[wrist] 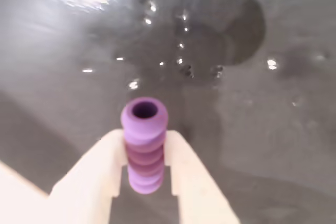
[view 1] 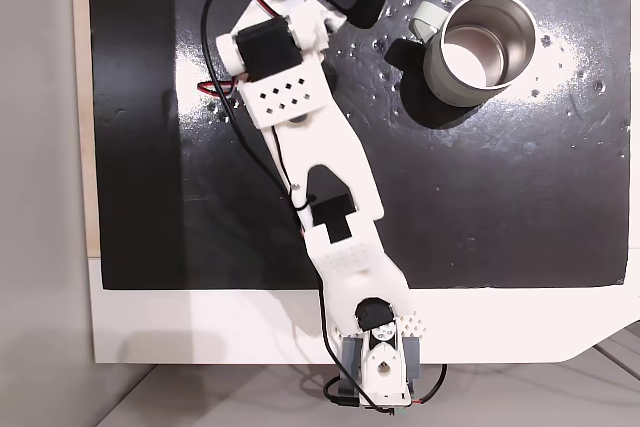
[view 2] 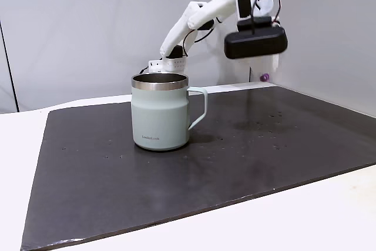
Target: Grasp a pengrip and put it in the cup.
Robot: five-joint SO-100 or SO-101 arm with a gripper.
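claw (wrist: pixel 144 156) closed tight around the purple pengrip (wrist: pixel 144 140).

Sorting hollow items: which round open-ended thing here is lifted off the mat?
The purple ribbed pengrip, pinched between the gripper fingers above the mat; the steel cup stands on the mat.

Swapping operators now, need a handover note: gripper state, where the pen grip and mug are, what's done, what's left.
Gripper: shut on the purple pen grip, held between both fingers, its open end sticking out past the fingertips. Arm is raised above the black mat.
Mug: upright on the mat, handle toward the arm in a fixed view; the part of its inside that shows looks empty.
Done: pen grip picked up and lifted.
Left: carry it over the mug's opening, release, confirm it landed inside. The gripper is not over the mug yet.
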